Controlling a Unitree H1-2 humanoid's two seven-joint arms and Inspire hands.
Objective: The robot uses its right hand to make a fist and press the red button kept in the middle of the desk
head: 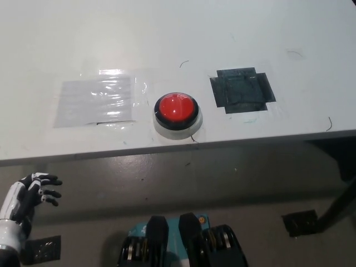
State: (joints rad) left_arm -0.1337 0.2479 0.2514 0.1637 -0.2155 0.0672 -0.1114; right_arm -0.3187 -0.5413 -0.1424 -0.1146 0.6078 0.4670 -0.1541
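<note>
A round red button (176, 108) on a black and white base sits near the front edge of the white desk (178, 39), about mid-width. My white left hand (30, 194) hangs at the lower left, below the desk edge, with its fingers apart and nothing in it. No black right hand or arm shows in this view.
A grey taped patch (95, 101) lies left of the button and a dark taped patch (242, 90) lies to its right. The desk's front edge (178, 149) runs across the picture, with grey floor below it. A black desk leg (336, 210) slants at the lower right.
</note>
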